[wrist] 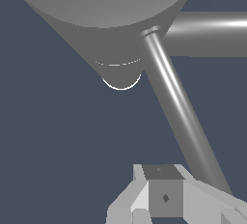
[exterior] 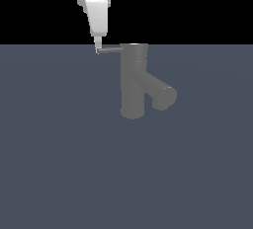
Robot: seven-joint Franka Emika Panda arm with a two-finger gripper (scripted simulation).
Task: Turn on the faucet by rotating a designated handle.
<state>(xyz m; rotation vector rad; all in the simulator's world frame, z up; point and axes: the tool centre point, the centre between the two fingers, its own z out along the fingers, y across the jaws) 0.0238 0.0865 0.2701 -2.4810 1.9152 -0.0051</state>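
Note:
The dull grey Y-shaped faucet stands upright in the middle of the exterior view. Its thick spout branches down toward that view's right. The thin silver-grey handle sticks out horizontally from the top cap toward that view's left. My gripper hangs down from above, fingers together, its tip against the handle's free end. In the wrist view the handle runs from the faucet body down alongside my gripper. The spout shows behind it.
The faucet stands on a flat, plain blue-grey floor. A black background lies above the horizon. Nothing else shows.

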